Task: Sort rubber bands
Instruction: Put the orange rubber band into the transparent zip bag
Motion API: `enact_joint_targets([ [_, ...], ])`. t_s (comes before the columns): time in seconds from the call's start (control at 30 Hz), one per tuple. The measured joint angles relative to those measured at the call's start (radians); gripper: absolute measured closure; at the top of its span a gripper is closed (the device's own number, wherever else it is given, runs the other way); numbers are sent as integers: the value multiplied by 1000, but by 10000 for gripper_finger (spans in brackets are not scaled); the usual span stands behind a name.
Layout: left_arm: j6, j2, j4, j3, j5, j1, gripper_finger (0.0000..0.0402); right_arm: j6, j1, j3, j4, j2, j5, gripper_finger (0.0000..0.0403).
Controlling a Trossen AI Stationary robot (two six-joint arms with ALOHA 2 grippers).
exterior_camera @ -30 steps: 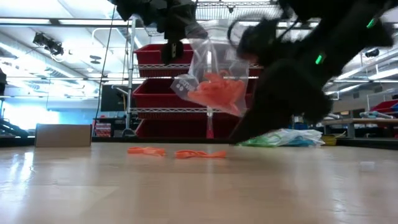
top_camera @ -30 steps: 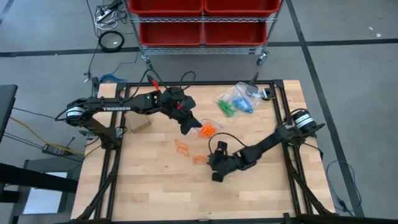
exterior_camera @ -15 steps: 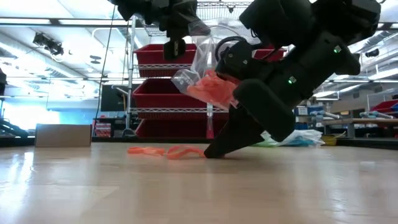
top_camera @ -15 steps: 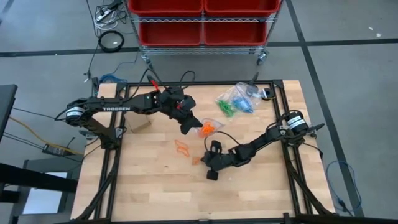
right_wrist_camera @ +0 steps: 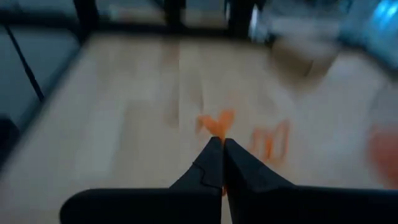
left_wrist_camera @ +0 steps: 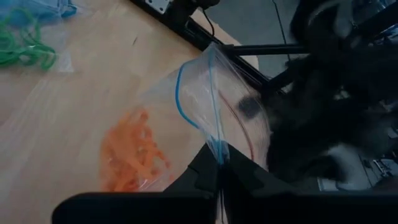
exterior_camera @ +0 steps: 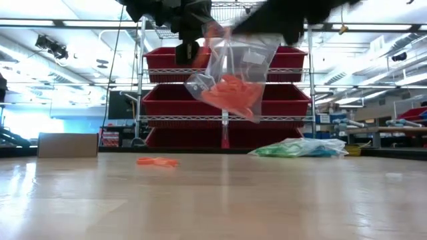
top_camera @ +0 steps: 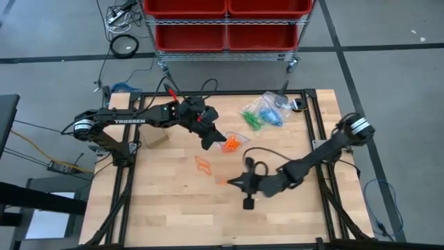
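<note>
from above, my left hand (top_camera: 210, 141) hangs over the middle of the desk (top_camera: 166, 215), pinched shut on the top edge of a clear bag (top_camera: 232, 142) that holds a clump of orange rubber bands (top_camera: 231, 145). my right hand (top_camera: 233, 182) reaches in well above the desk from the right side, its fingers pressed together on a small orange band (top_camera: 222, 180) at their tips. a loose orange loop (top_camera: 202, 164) lies on the wood just beside it, between my two hands. toward the back right of the desk sit two more bags, one with green bands (top_camera: 251, 120) and one with blue bands (top_camera: 269, 114). from desk level, the clear bag (exterior_camera: 230, 73) hangs in the air off my left hand (exterior_camera: 188, 52) with the orange clump (exterior_camera: 230, 92) sagging in its lower part, one orange loop (exterior_camera: 157, 161) rests flat on the desk, and the green and blue bags (exterior_camera: 300, 147) lie farther back at the right. in my left wrist view, my fingers (left_wrist_camera: 205, 176) clamp the bag's blue-striped mouth (left_wrist_camera: 198, 102), orange bands (left_wrist_camera: 132, 157) inside it, green bands (left_wrist_camera: 25, 50) on the desk beyond. in my right wrist view, my closed fingers (right_wrist_camera: 211, 163) meet on an orange band (right_wrist_camera: 216, 124), with another orange loop (right_wrist_camera: 273, 140) lying near it on the desk.
</note>
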Motion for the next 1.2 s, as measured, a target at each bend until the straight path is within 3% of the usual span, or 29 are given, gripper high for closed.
enact_joint_targets([
  [0.2, 1, 0, -1, 0, 0, 0, 385, -148, 6, 1, 14, -171, 166, 403],
  [0.37, -1, 0, -1, 0, 0, 0, 385, -220, -62, 2, 3, -241, 190, 403],
  [0.57, -21, 0, -4, 0, 0, 0, 385, -250, -140, 2, -76, -251, 201, 403],
  [0.7, -24, 0, -4, 0, 0, 0, 385, -176, -177, 2, -202, -251, 190, 403],
  [0.87, -24, 0, -5, 0, 0, 0, 385, -124, -172, 2, -291, -251, 181, 403],
  [1.2, -24, 0, -5, 0, 0, 0, 385, -119, -140, 2, -353, -251, 282, 401],
])
